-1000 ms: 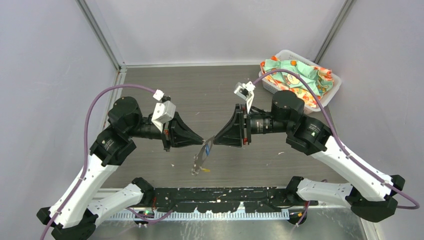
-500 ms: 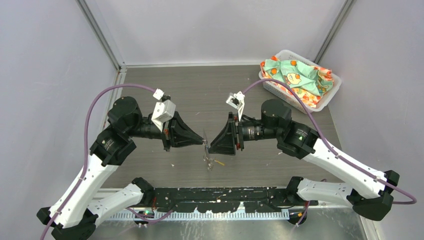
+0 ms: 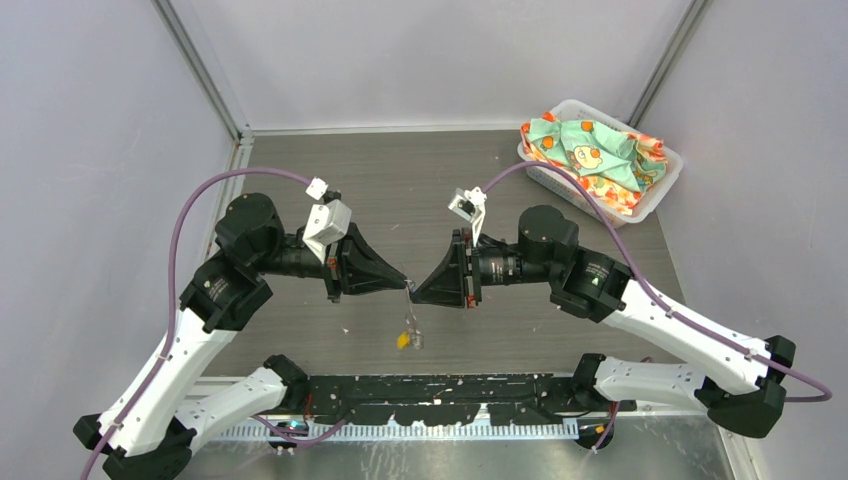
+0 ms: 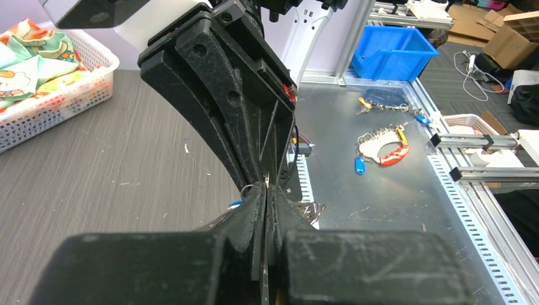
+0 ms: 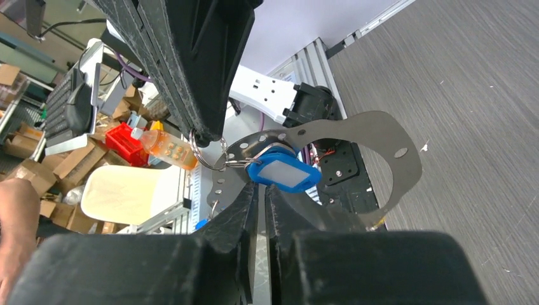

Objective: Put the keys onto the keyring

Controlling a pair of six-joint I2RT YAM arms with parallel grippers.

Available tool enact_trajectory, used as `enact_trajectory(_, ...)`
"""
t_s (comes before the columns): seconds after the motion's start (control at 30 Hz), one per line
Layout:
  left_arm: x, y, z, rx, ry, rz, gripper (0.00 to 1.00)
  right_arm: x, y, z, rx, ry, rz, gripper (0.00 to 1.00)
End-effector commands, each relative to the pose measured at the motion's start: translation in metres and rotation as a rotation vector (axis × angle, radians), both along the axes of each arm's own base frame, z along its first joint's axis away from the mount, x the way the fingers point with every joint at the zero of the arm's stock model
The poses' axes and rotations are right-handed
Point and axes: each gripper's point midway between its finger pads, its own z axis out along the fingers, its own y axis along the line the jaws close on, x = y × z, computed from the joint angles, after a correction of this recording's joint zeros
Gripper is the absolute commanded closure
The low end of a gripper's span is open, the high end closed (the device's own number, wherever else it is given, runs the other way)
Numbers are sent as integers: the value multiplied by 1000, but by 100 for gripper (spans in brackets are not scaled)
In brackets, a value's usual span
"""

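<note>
My left claw point(image 3: 404, 283) and right claw point(image 3: 413, 291) meet tip to tip above the middle of the surface point(image 3: 400, 180). From overhead the load is only a thin dangle under the tips, edge-on to the camera. The yellow key point(image 3: 402, 341) hangs at its low end, on the near side of the claws. I can make out no blade on it, only the coloured head.

The right wrist view tells me more. The left claw is pinched shut on a small wire ring point(image 5: 208, 152), whose top is hidden behind the fingertips. Just beside that ring sits the blue key point(image 5: 284, 173), with only its plastic head and wire loops showing. Behind it the keyring point(image 5: 375, 130) reads as a flat grey band with small holes, sweeping in a wide arc. Its lower stretch is cut off by the right claw's own fingers, so I cannot see whether the loop closes. I also cannot tell whether the blue key's loop passes through the band or only through the wire ring.

The right claw's jaws stand narrow, with a thin slit between them, just below the blue head. Whether they pinch the band is hidden from me.

In the left wrist view the fingers block nearly everything: a sliver of ring and a speck of blue peek out beside the tips. A white basket point(image 3: 655, 192) of patterned cloth sits at the far right, well apart.
</note>
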Motion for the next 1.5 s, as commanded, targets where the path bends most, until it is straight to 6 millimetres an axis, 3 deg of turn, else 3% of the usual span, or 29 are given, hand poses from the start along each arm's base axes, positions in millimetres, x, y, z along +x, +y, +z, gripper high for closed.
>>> enact_trajectory(0.0,-2,1,12,-41,-55,2,100,2,-6,34,100,-76,-35,88)
enact_trajectory(0.43,1,0,10,-38,-55,5,100,-3,-14,51,147,-104,-40,93)
enact_trajectory(0.5,0,0,11,-40,-56,3,100,0,-18,46,120,-118,-63,82)
enact_trajectory(0.6,-2,1,14,-41,-59,-3,100,8,-31,31,56,-155,-139,54)
enact_trajectory(0.7,2,1,14,-36,-66,16,100,10,-44,20,26,-186,-182,37)
enact_trajectory(0.8,17,1,10,-27,-80,100,100,12,-54,15,29,-203,-233,28)
enact_trajectory(0.9,41,2,3,-16,-74,241,100,17,-61,10,11,-251,-289,2)
enact_trajectory(1.07,73,8,-8,7,-33,420,100,28,-54,-8,-97,-356,-375,0)
enact_trajectory(1.2,75,8,-10,3,-27,435,100,31,-32,-32,-239,-490,-416,0)
enact_trajectory(1.33,75,9,-9,0,-28,441,100,48,-14,-52,-363,-621,-526,0)
enact_trajectory(1.47,75,10,-10,-1,-29,447,100,58,11,-55,-339,-650,-593,12)
